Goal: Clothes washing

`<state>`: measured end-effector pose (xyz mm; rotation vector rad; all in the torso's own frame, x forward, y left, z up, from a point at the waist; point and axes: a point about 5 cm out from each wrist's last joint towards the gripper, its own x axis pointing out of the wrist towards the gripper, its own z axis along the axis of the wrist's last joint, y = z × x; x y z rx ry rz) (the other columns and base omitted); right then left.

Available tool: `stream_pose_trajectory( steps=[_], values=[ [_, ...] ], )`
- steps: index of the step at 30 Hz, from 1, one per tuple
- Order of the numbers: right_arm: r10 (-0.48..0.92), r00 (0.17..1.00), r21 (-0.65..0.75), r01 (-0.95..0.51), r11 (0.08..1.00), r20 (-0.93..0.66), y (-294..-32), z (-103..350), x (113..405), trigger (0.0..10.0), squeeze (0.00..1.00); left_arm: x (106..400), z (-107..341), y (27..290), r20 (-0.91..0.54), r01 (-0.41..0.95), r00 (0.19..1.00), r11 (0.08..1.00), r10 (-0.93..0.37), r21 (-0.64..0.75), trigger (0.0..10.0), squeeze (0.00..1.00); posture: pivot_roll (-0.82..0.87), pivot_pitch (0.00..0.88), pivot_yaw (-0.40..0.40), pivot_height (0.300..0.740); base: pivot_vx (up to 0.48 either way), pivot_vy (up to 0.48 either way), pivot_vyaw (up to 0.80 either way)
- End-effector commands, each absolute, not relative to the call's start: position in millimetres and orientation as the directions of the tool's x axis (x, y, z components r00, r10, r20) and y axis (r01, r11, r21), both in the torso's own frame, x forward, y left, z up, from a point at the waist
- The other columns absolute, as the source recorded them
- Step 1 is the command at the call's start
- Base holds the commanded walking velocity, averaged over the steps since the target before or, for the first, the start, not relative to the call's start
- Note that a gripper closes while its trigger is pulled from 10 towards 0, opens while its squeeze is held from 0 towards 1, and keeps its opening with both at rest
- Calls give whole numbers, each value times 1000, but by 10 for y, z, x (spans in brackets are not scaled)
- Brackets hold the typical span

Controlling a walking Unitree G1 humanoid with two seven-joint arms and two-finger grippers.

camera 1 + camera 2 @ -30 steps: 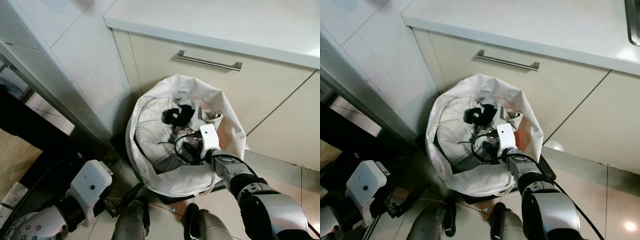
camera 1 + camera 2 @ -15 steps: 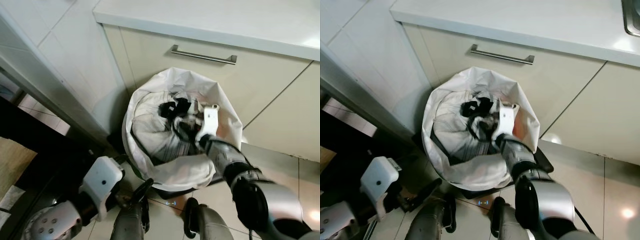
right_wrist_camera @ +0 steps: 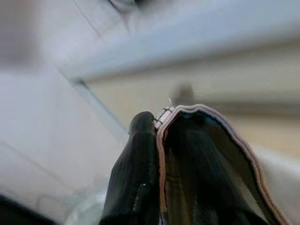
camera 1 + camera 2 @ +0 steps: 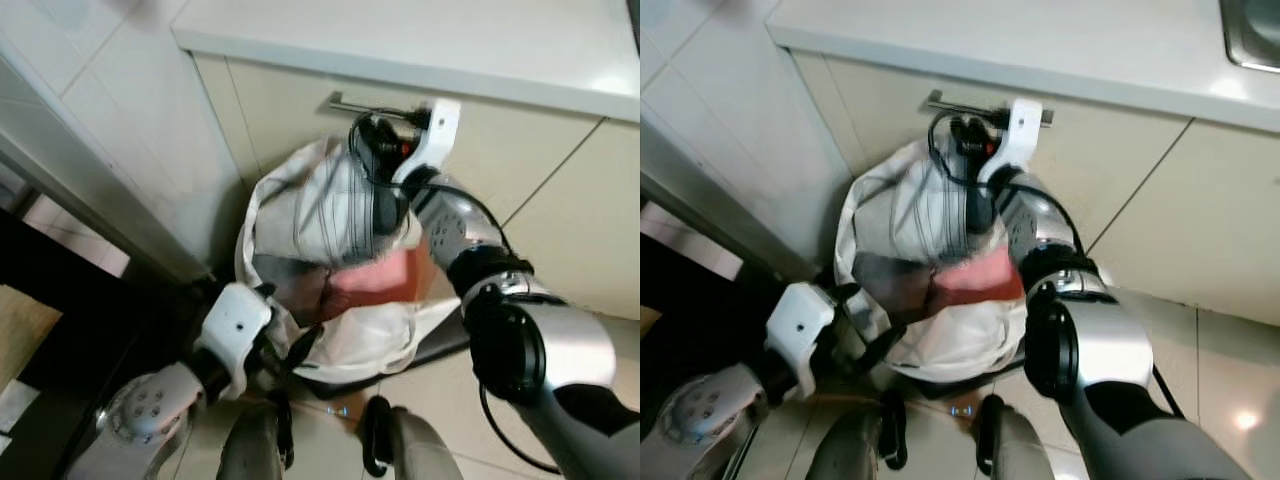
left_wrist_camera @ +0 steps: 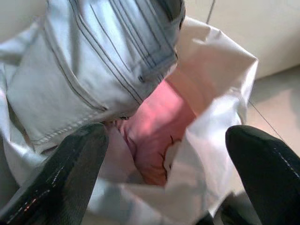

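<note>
A white laundry bag stands on the floor against the cabinet. My right gripper is raised in front of the drawer handle and is shut on a pale striped garment, which hangs from it down into the bag. In the right wrist view the garment's seamed edge is pinched beside a black finger. Below the garment a pink cloth lies in the bag. My left gripper is open at the bag's near rim, with the pink cloth and the striped garment ahead of it.
A beige cabinet with a metal drawer handle sits under a white countertop. A tiled wall and a dark opening are on the left. A sink corner is at top right. My feet stand just before the bag.
My right gripper has risen out of the bag to the drawer handle's height, pulling the striped garment up and baring the pink cloth. My left arm has moved in to the bag's rim.
</note>
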<state>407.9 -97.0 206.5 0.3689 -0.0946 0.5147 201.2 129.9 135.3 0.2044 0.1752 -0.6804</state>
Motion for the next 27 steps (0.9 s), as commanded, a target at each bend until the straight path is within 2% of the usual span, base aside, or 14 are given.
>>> stream_pose_trajectory(
  steps=[1,3,6,10,11,14,17,27],
  values=[
    [477,829,246,-548,800,293,-973,2448,4127,0,0,2108,1253,1304,-245,594,798,788,-551,162,10000,0,50,134,-19,740,0,0,0],
    [491,799,187,-572,799,346,-977,2713,4149,0,0,2257,1176,1366,-252,496,859,849,-447,184,10000,0,38,96,-33,740,0,0,0],
    [496,786,149,-577,803,369,-995,2854,4156,0,0,2352,1144,1397,-239,433,889,886,-389,168,10000,0,33,80,-40,740,0,0,0],
    [506,760,40,-568,822,409,-1067,3142,4153,0,0,2592,1188,1512,-144,211,971,968,-192,134,10000,0,23,0,-78,740,0,0,0],
    [505,754,13,-562,827,420,-1087,3186,4146,0,0,2652,1186,1557,-129,149,983,981,-133,123,10000,0,22,0,-83,740,0,0,0],
    [503,750,-8,-554,833,428,-1105,3216,4142,0,0,2727,1170,1600,-116,88,990,990,-74,114,10000,0,20,0,-87,740,0,0,0],
    [509,735,-42,-551,834,448,-1137,3166,4110,0,0,2846,1183,1738,-71,-41,996,994,49,105,10000,0,9,0,-89,740,0,0,0],
    [450,784,-131,-438,889,427,-1248,2578,3810,0,0,2905,1238,1934,15,-116,993,983,115,141,10000,0,-15,0,-75,740,0,0,0]
  ],
)
